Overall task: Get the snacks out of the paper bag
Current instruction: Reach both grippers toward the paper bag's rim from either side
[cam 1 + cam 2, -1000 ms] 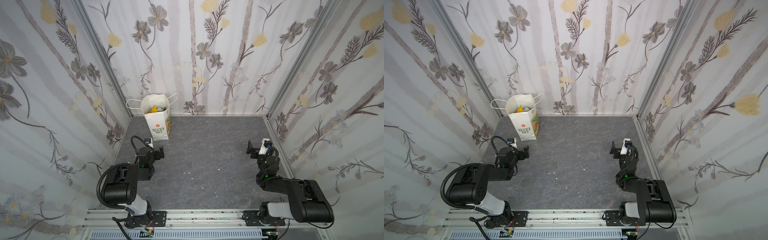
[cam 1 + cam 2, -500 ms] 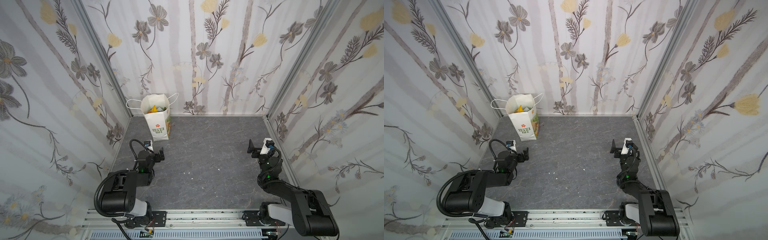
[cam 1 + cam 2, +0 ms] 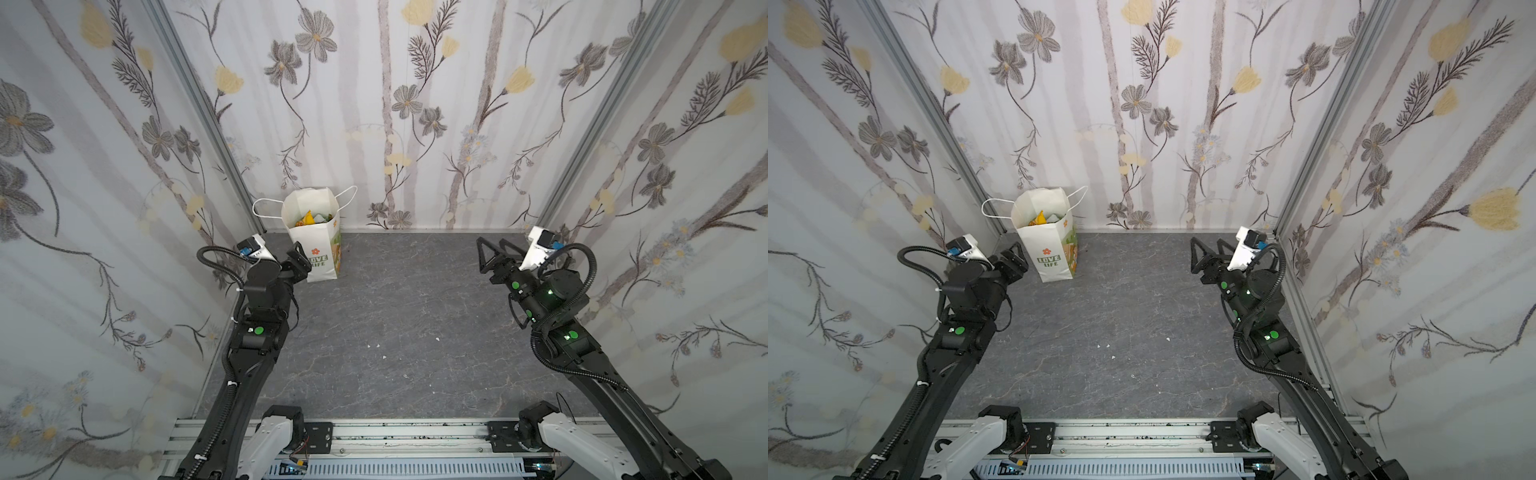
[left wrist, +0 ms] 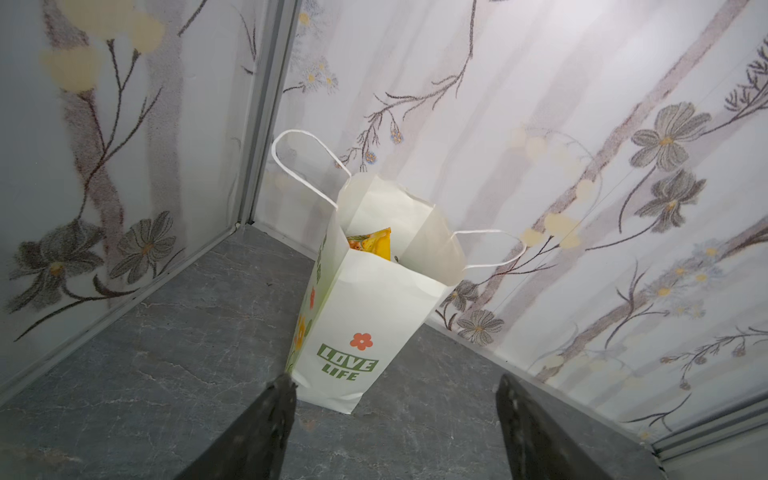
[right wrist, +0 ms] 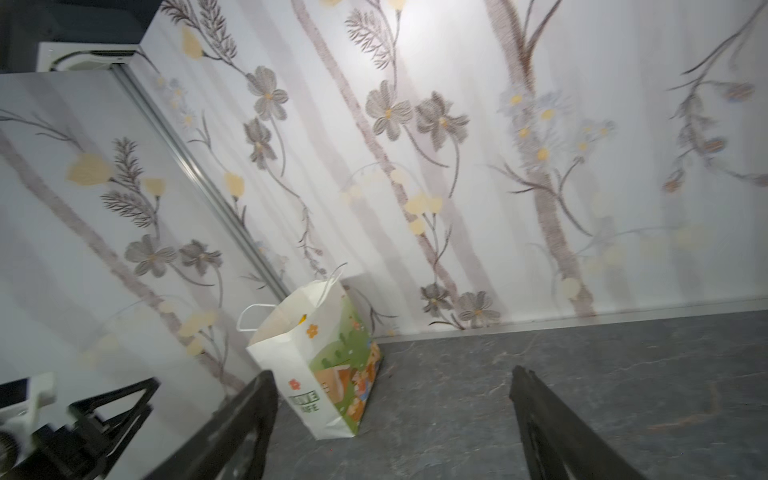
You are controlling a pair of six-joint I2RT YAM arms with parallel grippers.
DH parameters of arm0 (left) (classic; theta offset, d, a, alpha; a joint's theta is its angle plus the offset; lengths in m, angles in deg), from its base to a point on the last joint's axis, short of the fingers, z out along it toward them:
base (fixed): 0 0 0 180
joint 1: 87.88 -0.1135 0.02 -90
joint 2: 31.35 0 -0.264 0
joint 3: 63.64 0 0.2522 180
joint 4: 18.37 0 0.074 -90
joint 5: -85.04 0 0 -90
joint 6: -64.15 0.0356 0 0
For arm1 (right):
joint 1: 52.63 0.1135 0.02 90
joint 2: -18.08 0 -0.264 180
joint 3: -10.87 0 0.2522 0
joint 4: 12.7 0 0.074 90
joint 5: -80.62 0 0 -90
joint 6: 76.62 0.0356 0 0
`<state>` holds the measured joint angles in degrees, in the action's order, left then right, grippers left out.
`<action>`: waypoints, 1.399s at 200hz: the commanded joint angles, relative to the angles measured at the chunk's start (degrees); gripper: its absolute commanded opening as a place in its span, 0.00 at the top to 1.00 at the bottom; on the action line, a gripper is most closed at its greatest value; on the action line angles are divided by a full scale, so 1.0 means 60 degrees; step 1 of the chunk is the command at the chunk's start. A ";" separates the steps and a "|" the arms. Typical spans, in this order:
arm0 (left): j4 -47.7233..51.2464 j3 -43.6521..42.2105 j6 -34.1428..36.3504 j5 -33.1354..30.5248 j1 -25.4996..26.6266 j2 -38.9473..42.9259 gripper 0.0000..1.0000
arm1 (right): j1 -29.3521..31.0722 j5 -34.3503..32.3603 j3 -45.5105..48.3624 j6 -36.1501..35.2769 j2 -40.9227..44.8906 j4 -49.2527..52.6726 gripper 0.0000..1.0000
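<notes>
paper bag (image 4: 374, 316) upright; snacks (image 4: 374, 246) mostly hidden inside, few tops showing.

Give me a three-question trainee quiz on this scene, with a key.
1. True or false: the paper bag lies on its side.
2. Which is nearer the bag: A) the left gripper, or B) the right gripper?
3. What colour is the snack packet showing at the bag's mouth?

Key: 1. False, it stands upright. 2. A. 3. Orange-yellow.
</notes>
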<state>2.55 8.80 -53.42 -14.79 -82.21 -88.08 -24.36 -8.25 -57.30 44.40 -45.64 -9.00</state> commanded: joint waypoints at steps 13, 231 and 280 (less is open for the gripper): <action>0.4374 0.3740 -0.0267 0.0472 -0.0568 -0.2453 0.29 | 0.1571 -0.0539 -0.2120 0.0678 -0.1687 0.2923 0.13; 1.0602 1.5489 0.2482 0.2908 -0.1814 -1.2740 0.87 | 0.2225 -0.0554 -0.4159 0.0314 -0.4471 0.4322 0.11; 1.1463 1.4979 0.2554 0.3911 -0.1370 -1.2227 1.00 | 0.2202 -0.1116 -0.4261 0.0625 -0.4513 0.4289 0.12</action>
<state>65.92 100.31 -39.10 4.21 -91.70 -163.73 -11.07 -12.23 -82.24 46.41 -72.44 18.17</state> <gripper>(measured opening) 0.060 0.886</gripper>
